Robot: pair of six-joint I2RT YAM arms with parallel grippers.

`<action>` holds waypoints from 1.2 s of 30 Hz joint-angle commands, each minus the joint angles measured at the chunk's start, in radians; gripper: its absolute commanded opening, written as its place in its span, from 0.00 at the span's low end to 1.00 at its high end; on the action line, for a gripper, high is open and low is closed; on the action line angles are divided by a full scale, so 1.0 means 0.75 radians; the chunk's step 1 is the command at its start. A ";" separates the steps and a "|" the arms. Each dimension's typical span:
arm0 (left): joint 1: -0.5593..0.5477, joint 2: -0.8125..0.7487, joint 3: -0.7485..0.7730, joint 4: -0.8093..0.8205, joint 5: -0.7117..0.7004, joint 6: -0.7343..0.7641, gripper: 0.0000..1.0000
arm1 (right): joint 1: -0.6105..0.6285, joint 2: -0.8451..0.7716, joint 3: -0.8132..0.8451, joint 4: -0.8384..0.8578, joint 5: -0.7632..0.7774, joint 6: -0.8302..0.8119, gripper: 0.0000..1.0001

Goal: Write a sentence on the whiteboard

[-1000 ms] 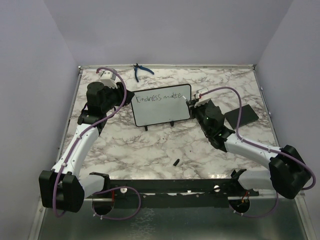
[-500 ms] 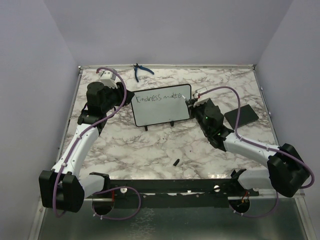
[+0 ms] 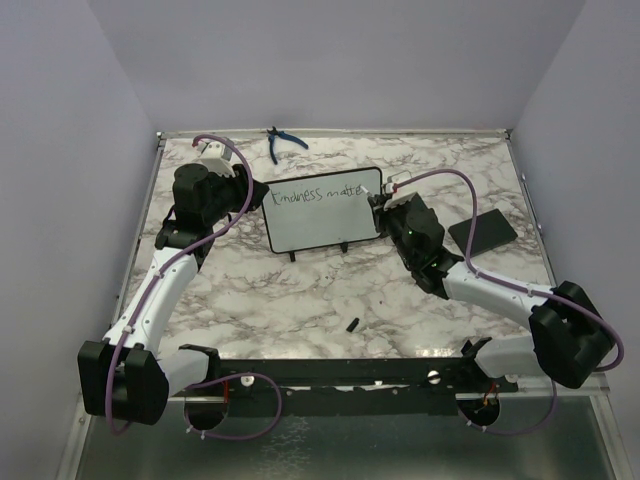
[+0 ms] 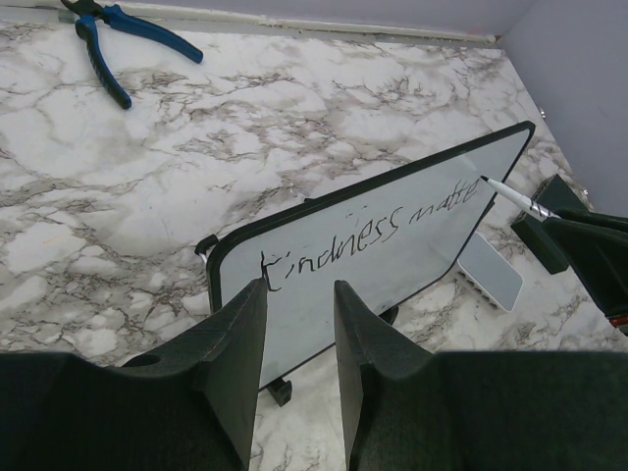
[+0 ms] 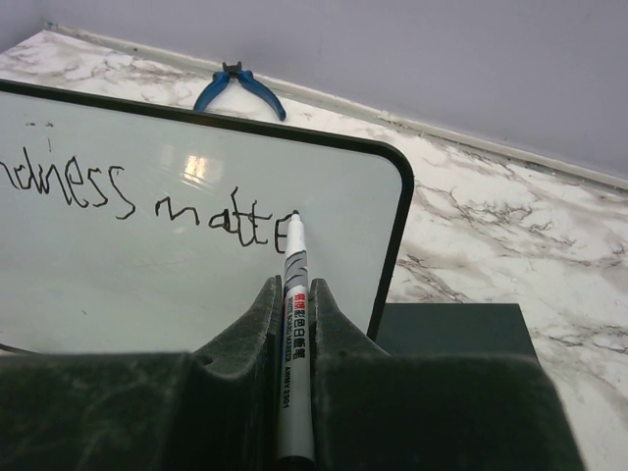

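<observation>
Behind the whiteboard (image 3: 320, 225) lie pliers (image 3: 284, 143), rightward a black pad (image 3: 483, 231).

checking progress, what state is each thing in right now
whiteboard: upright on its feet, leaning back
sentence: unfinished, reads "Kindness matte"
marker: uncapped, tip on board
right gripper: shut on marker
left gripper: jaws parted at board, grip unclear
pliers: lying flat

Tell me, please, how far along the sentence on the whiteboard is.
Done: the sentence so far reads "Kindness matte" on the whiteboard, along its top line. In hand: the right end effector, shut on the marker, has its tip at the last "e". The left end effector sits at the board's left edge; grip unclear. Left: finishing that word and the rest.
</observation>
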 commanded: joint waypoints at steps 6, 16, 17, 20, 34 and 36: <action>-0.006 -0.024 -0.013 0.008 -0.019 0.020 0.35 | -0.004 -0.012 -0.008 0.016 0.069 0.004 0.01; -0.006 -0.026 -0.012 0.008 -0.016 0.019 0.35 | -0.004 -0.040 -0.051 -0.044 0.070 0.049 0.01; -0.006 -0.028 -0.012 0.008 -0.017 0.020 0.35 | -0.005 -0.039 -0.056 -0.045 0.067 0.054 0.01; -0.007 -0.030 -0.012 0.007 -0.016 0.020 0.35 | -0.004 -0.041 -0.067 -0.062 0.064 0.066 0.01; -0.009 -0.031 -0.012 0.009 -0.014 0.018 0.35 | -0.004 -0.051 -0.060 -0.058 0.072 0.058 0.01; -0.008 -0.031 -0.012 0.009 -0.014 0.017 0.35 | -0.005 -0.051 -0.050 -0.050 0.070 0.050 0.01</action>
